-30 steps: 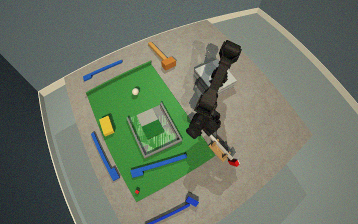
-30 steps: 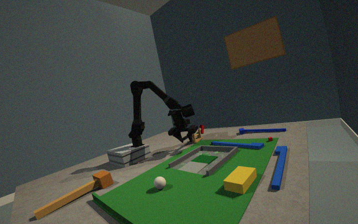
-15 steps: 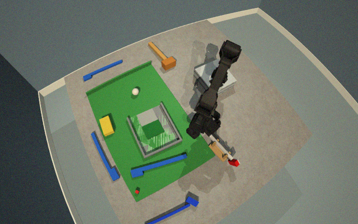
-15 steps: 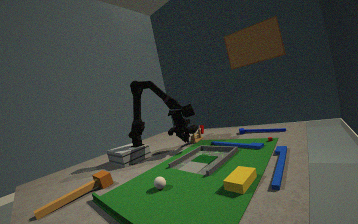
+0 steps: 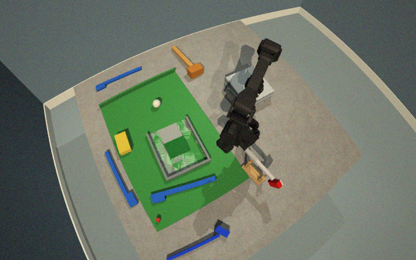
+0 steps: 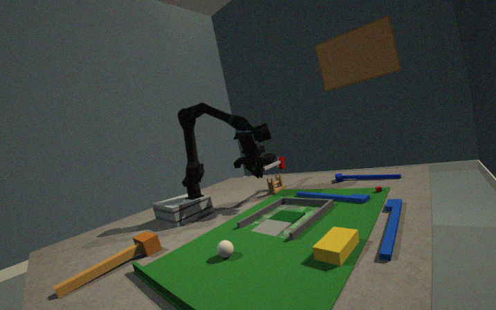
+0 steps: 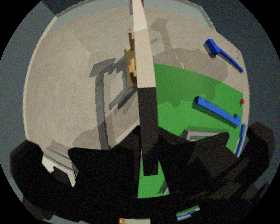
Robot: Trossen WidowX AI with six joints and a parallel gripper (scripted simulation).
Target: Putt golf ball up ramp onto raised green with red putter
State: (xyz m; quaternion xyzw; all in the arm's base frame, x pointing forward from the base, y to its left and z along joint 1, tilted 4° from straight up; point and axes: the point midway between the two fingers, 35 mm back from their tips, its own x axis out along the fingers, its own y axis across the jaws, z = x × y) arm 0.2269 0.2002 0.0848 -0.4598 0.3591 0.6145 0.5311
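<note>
The putter (image 5: 261, 165) (image 6: 272, 165) (image 7: 145, 55) has a red head, a pale shaft and a black grip. The ball (image 5: 156, 103) (image 6: 225, 248) is off-white. The mat (image 5: 128, 112) (image 6: 196, 281) (image 7: 171, 95) is green, the ramp (image 5: 171, 132) (image 6: 270, 227) pale grey, the raised green (image 5: 177, 147) (image 6: 287, 216) darker green, and the walls (image 5: 188, 169) (image 6: 311, 220) around them grey. The block (image 5: 123, 143) (image 6: 334, 246) is yellow, the mallet (image 5: 195, 70) (image 6: 147, 243) orange with a lighter orange handle, the stand (image 5: 251, 172) (image 6: 273, 186) (image 7: 131, 65) tan. The arm (image 5: 245, 100) (image 6: 190, 148) is black.
</note>
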